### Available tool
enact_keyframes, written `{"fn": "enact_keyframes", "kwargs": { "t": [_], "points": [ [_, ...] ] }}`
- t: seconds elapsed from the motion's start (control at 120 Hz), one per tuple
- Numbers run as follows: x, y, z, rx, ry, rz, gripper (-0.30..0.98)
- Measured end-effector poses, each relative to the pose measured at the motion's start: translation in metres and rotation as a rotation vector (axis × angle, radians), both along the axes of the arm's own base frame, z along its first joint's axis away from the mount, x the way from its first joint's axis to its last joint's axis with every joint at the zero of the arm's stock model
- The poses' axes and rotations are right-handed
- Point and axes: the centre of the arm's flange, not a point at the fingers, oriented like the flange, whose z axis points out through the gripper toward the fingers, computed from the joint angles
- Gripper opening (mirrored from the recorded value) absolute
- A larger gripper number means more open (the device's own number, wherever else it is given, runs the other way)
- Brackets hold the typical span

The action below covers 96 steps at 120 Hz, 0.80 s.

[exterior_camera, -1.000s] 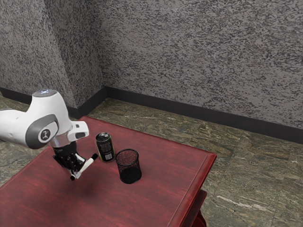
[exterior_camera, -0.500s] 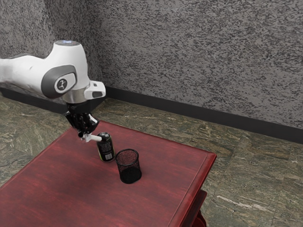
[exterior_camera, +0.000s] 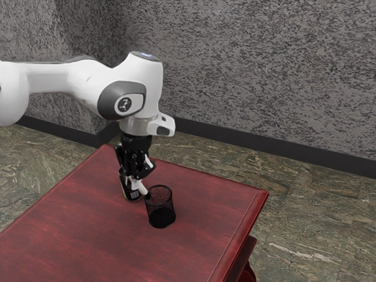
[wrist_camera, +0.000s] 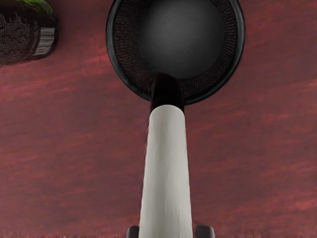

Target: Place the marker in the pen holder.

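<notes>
So your gripper [exterior_camera: 136, 178] has the marker [exterior_camera: 140, 187] pinched between its two fingers, one on each side. The marker isn't in the pen holder [exterior_camera: 160, 217]: it's sloping down toward it, white body at your grip, black end right over the near rim in the wrist view. Can't tell you if that end touches the rim or hangs above it.

The holder's a black mesh cup standing upright on the red table [exterior_camera: 88, 229]. Your main neighbor to mind is the dark can [exterior_camera: 126, 189], upright near the holder, on its left in the exterior view. Your gripper and marker cover part of it there, but in the wrist view it's off to one side of the marker's line to the cup. Past the table you've got a stone-look floor [exterior_camera: 311, 217] and a mottled gray wall [exterior_camera: 264, 76] with dark baseboard [exterior_camera: 264, 141].
</notes>
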Motion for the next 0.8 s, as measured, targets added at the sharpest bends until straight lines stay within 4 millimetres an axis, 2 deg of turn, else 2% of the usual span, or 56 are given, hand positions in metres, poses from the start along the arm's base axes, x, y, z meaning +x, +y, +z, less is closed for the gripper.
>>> {"fn": "enact_keyframes", "kwargs": {
  "t": [0.075, 0.142, 0.208, 0.342, 0.417, 0.483, 0.6, 0.8],
  "points": [
    [-0.003, -0.006, -0.004, 0.004, 0.023, -0.01, -0.06],
    [-0.003, -0.002, -0.004, 0.005, 0.034, -0.003, -0.06],
    [-0.001, 0.008, -0.002, 0.004, 0.036, 0.016, -0.06],
    [0.019, 0.035, 0.025, -0.003, -0.017, 0.066, -0.06],
    [0.031, 0.042, 0.026, 0.001, -0.025, 0.083, -0.06],
    [0.039, 0.03, 0.017, 0.007, -0.011, 0.064, -0.06],
    [0.04, 0.003, 0.004, 0.005, 0.011, 0.018, -0.06],
    [0.041, -0.005, -0.014, 0.008, 0.044, 0.006, -0.06]
  ]
}}
